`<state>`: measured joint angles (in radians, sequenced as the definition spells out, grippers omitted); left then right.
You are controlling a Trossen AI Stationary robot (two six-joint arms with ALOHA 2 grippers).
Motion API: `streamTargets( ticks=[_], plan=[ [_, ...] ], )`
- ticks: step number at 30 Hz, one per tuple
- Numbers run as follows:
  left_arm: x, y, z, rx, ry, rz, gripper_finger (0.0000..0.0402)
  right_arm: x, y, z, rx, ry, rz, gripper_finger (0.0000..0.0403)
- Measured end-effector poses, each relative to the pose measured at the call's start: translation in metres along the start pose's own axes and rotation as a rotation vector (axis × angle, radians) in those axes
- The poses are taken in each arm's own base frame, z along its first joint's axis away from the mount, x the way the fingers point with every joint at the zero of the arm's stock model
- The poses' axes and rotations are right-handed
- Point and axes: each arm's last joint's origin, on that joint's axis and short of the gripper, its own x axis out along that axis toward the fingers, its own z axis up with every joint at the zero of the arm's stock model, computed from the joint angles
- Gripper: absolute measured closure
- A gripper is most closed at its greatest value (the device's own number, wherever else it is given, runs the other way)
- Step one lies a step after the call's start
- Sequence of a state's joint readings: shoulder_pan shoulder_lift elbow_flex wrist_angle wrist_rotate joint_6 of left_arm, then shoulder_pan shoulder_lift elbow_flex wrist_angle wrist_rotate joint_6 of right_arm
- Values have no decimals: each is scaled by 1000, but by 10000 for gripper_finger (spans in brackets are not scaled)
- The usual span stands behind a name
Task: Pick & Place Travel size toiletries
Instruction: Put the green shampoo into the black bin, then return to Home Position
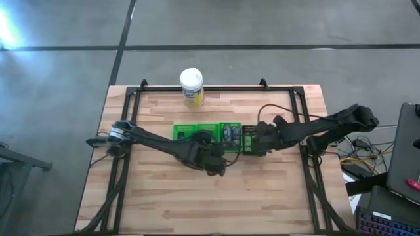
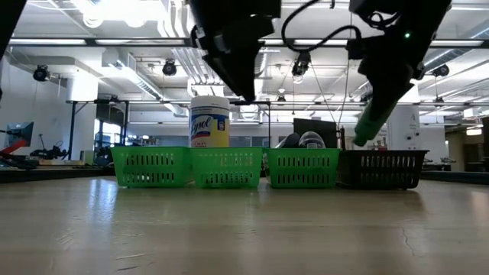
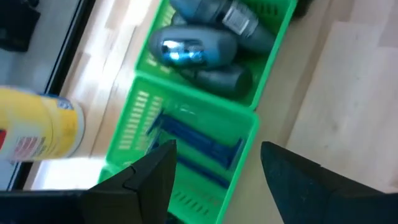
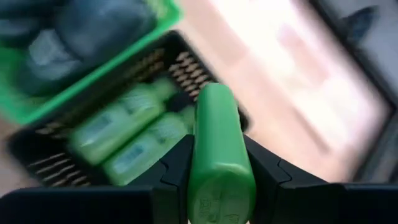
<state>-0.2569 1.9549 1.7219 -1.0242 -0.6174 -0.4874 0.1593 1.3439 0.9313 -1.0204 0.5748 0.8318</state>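
Over black basket: green bottle (image 4: 219, 149) pinched upright-ish in right gripper (image 4: 219, 171), fingers pressed on it
Black basket (image 4: 46, 163): two more green bottles (image 4: 121, 134) lying inside
Next green basket (image 3: 273, 37): dark grey bottles (image 3: 199, 46)
Middle green basket (image 3: 239, 127): blue stick item (image 3: 189, 140)
Left gripper (image 3: 217, 171): above middle basket, fingers spread, nothing held
Behind baskets: yellow-label jar (image 1: 191, 87)
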Motion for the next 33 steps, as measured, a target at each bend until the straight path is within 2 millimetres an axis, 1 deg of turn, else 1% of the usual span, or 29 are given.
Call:
streamTargets(
  ticks=[2,5,8,14,16,19,24,28,33],
  plan=[
    [-1,6,-8,-22,2,3,167,0,5,4,-24,-15,-29,309],
    [-5,19,-27,-94,-3,1,168,1,12,8,-61,-13,-30,302],
    [-11,37,-53,-205,-27,-16,168,6,17,8,-73,-1,-44,294],
    [-28,75,-105,-416,-125,-103,168,18,26,5,-82,24,-69,279],
    [-32,86,-119,-475,-154,-131,168,21,29,6,-79,19,-61,269],
    [-36,98,-136,-532,-179,-152,168,22,36,8,-52,26,17,248],
    [-38,110,-154,-569,-195,-157,168,20,39,8,-23,93,122,200],
    [-36,112,-160,-566,-193,-151,168,16,37,7,0,134,175,163],
    [-32,111,-164,-556,-184,-143,168,-1,27,14,51,92,212,129]
  ],
)
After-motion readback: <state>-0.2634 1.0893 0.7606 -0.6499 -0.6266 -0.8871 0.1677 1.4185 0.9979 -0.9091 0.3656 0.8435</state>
